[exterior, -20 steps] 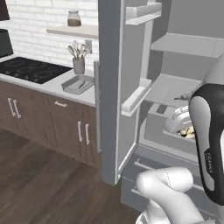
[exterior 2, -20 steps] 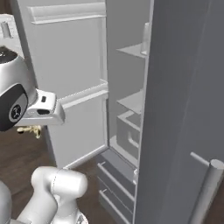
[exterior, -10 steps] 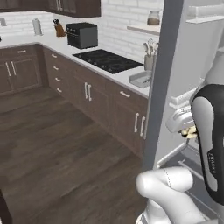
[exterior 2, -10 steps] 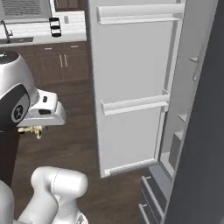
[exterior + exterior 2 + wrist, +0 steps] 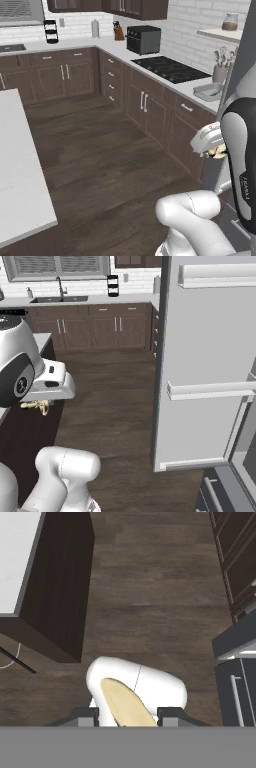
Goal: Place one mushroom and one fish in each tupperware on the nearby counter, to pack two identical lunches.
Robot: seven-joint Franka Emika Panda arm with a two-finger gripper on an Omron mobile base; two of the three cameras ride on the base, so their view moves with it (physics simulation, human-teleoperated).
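Note:
My gripper point(image 5: 127, 717) is shut on a tan-yellow mushroom point(image 5: 124, 703), whose pale cap lies between the two dark fingertips. From the left base view the gripper point(image 5: 216, 151) hangs under the white hand, at the height of the cabinet fronts, with the mushroom point(image 5: 218, 152) in it. The right base view shows the mushroom point(image 5: 36, 405) under the hand, over the wooden floor. One grey tupperware point(image 5: 207, 91) sits on the off-white counter point(image 5: 186, 89) beside the stovetop, up and a little left of the gripper. The fish is out of view.
A white-topped island point(image 5: 20, 165) stands to the left, with its dark side point(image 5: 60, 587) below the hand. The open fridge door point(image 5: 210, 356) stands at the right. A black toaster point(image 5: 143, 39) and a stovetop point(image 5: 170, 69) sit on the counter. Bare wood floor point(image 5: 105, 150) lies between.
The whole picture has swung from the open fridge to the kitchen, so the base has turned. The gripper keeps the mushroom in the same hold.

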